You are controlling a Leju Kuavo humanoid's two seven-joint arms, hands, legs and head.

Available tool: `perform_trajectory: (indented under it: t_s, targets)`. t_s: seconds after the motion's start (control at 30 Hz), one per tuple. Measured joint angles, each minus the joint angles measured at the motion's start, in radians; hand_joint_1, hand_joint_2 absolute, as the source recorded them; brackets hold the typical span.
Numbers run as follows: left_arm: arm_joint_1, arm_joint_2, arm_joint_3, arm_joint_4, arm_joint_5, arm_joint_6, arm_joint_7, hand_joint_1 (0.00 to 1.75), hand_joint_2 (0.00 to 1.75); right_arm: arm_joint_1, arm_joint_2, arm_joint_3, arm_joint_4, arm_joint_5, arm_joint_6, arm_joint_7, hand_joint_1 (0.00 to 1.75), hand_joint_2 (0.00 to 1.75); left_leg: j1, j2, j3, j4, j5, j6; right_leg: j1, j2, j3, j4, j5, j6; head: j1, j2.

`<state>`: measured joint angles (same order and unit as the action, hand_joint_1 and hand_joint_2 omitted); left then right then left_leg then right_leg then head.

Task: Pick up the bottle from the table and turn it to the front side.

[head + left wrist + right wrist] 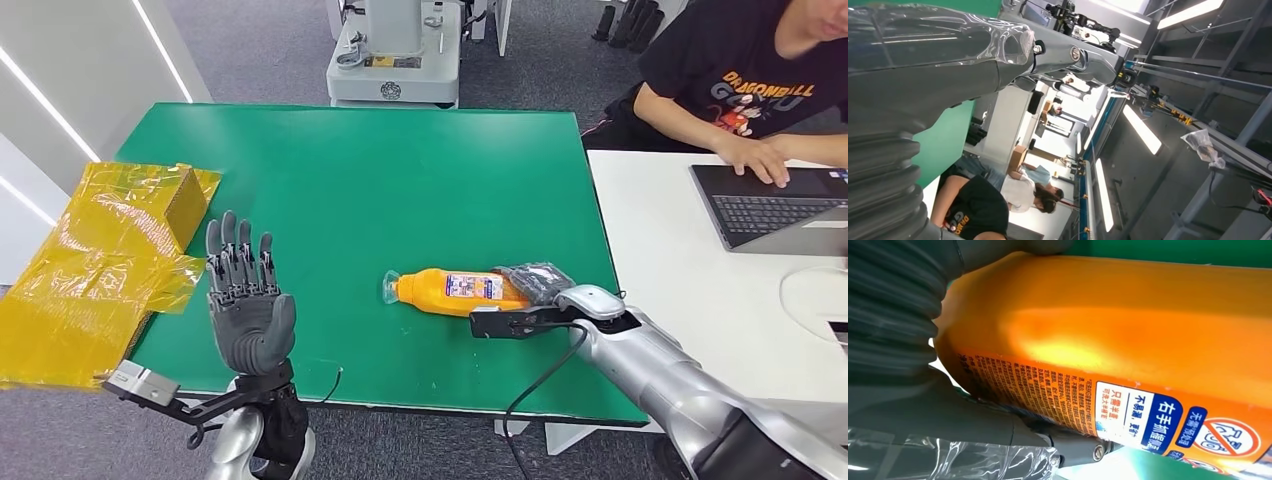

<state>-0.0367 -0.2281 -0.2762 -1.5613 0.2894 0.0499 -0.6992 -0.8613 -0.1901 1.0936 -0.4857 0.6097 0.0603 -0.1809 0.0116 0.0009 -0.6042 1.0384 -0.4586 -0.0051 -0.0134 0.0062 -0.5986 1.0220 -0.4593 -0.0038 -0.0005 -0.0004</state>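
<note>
An orange bottle (450, 290) with a clear cap lies on its side on the green table (380, 170), cap pointing left, its label with small print facing up. My right hand (537, 284) wraps around the bottle's base end, dark fingers over the top. In the right wrist view the orange bottle (1128, 340) sits close against the palm, with the thumb (1068, 445) under it. My left hand (246, 305) is raised near the table's front left edge, fingers pointing up and spread, holding nothing.
A yellow plastic bag (100, 270) holding a cardboard box lies on the table's left edge. A white desk (690, 290) with a laptop (770, 205) adjoins on the right, where a person (750, 90) types. A grey machine base (395, 60) stands beyond the far edge.
</note>
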Motion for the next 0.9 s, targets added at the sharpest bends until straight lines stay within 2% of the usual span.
perform_trajectory:
  t_s: [0.33, 0.4, 0.47, 0.53, 0.73, 0.8, 0.9]
  targets:
    - [0.015, -0.001, 0.003, 0.001, -0.02, -0.02, 0.0, 0.0, 1.75, 0.035, -0.001, -0.02, -0.009, 0.011, -0.148, -0.039, 1.75, 1.75, 0.0, 0.0, 0.0, 0.0, 0.0, 0.0, 0.0, 0.0, 0.0, 0.0, 0.0, 0.0, 0.0, 0.0]
    - [0.017, -0.002, 0.006, 0.001, -0.024, -0.021, 0.0, 0.0, 1.75, 0.051, 0.0, -0.032, -0.017, 0.009, -0.221, -0.05, 1.75, 1.75, 0.0, -0.001, -0.001, 0.0, 0.0, 0.0, 0.0, -0.001, 0.0, 0.0, 0.0, 0.0, 0.0, 0.0]
    - [0.021, -0.004, 0.012, 0.001, -0.029, -0.02, 0.0, 0.0, 1.75, 0.079, 0.007, -0.063, -0.035, -0.006, -0.37, -0.075, 1.75, 1.75, 0.0, -0.002, -0.003, 0.0, 0.0, 0.0, 0.0, -0.002, -0.001, 0.0, 0.0, 0.0, 0.0, 0.0]
    - [0.023, -0.006, 0.016, 0.001, -0.032, -0.018, 0.0, 0.0, 1.75, 0.103, 0.02, -0.111, -0.06, -0.029, -0.511, -0.101, 1.75, 1.75, 0.0, -0.002, -0.003, 0.0, 0.0, 0.0, 0.0, -0.002, -0.002, 0.001, 0.0, 0.0, 0.0, 0.0]
    - [0.013, -0.001, 0.007, 0.024, -0.019, -0.01, 0.0, 0.0, 1.75, 0.157, 0.05, -0.251, -0.151, -0.031, -0.715, -0.178, 1.75, 1.75, 0.0, -0.005, -0.005, 0.0, 0.0, 0.0, 0.0, -0.005, -0.003, 0.0, -0.001, 0.0, 0.0, 0.0]
    - [-0.006, 0.006, -0.015, 0.063, -0.029, -0.002, 0.003, 0.0, 1.75, 0.201, 0.069, -0.338, -0.205, 0.016, -0.75, -0.235, 1.75, 1.75, 0.0, -0.005, -0.006, -0.001, 0.0, 0.0, 0.0, -0.006, -0.003, 0.0, -0.001, 0.0, 0.0, 0.0]
    - [-0.041, 0.016, -0.059, 0.131, -0.06, 0.015, 0.017, 0.0, 1.75, 0.301, 0.126, -0.529, -0.305, 0.123, -0.758, -0.387, 1.75, 1.75, 0.0, -0.005, -0.006, -0.001, -0.001, 0.0, 0.0, -0.005, -0.004, 0.0, -0.001, 0.0, 0.0, 0.0]
